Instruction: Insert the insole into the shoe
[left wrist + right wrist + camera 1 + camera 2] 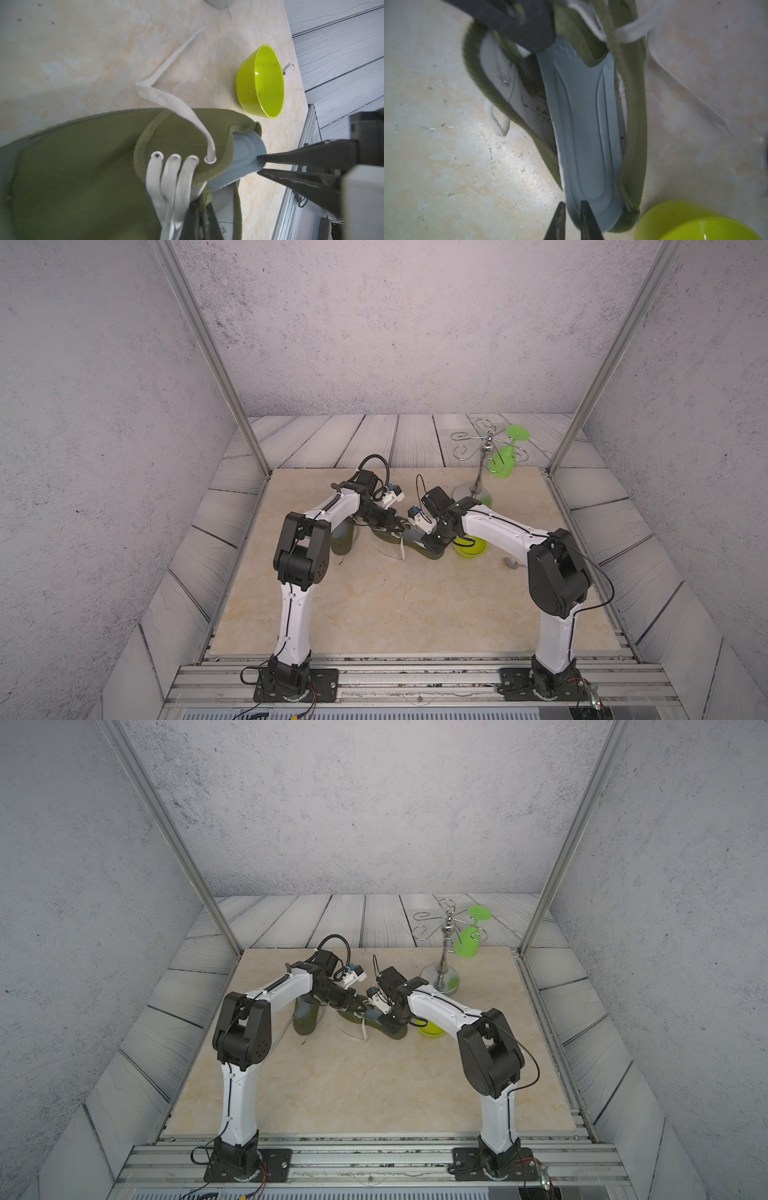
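An olive green shoe point(434, 552) point(395, 1034) with white laces lies on the beige table between my arms. A blue-grey insole point(583, 124) point(243, 149) lies lengthwise in its opening, and the heel end sticks out past the collar. My left gripper point(199, 218) point(399, 526) is shut on the shoe's green edge beside the laces. My right gripper point(572, 205) point(257, 164) is closing its thin tips around the insole's heel edge. The front of the insole is hidden under the tongue.
A lime green bowl point(471, 549) point(261, 83) stands right beside the shoe's heel. Under my left arm lies another olive shoe point(343, 543). A metal glass rack point(482, 472) holding a green glass point(505, 460) stands at the back right. A small grey object point(511, 563) lies near the bowl.
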Robot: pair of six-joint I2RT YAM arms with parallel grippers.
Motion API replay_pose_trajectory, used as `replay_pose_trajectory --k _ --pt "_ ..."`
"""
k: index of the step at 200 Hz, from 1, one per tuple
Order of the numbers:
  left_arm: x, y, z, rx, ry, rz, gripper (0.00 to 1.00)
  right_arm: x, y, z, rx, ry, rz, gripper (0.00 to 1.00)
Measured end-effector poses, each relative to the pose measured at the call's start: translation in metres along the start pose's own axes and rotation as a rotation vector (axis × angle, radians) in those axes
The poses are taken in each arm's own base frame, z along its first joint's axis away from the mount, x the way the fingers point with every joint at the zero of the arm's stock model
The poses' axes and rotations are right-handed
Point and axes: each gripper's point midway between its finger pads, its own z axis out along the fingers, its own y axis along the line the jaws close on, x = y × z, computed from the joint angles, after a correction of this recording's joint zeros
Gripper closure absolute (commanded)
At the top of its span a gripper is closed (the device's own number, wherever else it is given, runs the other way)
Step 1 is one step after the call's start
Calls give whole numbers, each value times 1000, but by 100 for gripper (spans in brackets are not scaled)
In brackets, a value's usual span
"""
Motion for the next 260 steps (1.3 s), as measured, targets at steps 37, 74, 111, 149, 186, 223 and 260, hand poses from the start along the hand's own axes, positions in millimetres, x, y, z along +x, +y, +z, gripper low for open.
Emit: replay_pose_trajectory --k 37,74,111,149,186,223,260 --pt "1 0 0 0 3 -1 100 3 -4 24 -3 33 20 98" --pt "1 5 -2 -21 2 0 100 -9 -11 27 -40 23 62 100" --pt "2 6 -3 -21 5 2 100 -10 -13 26 -57 16 93 100" --pt "3 10 -4 -36 8 6 100 -17 -20 39 -58 45 156 100" --pt "3 10 -4 -35 7 6 100 -16 -21 37 -42 17 184 100" --pt "3 10 -4 -37 9 9 100 -20 -24 26 -13 -4 178 100" --pt "4 13 -7 -49 9 -11 77 -24 -27 24 -19 -13 187 100"
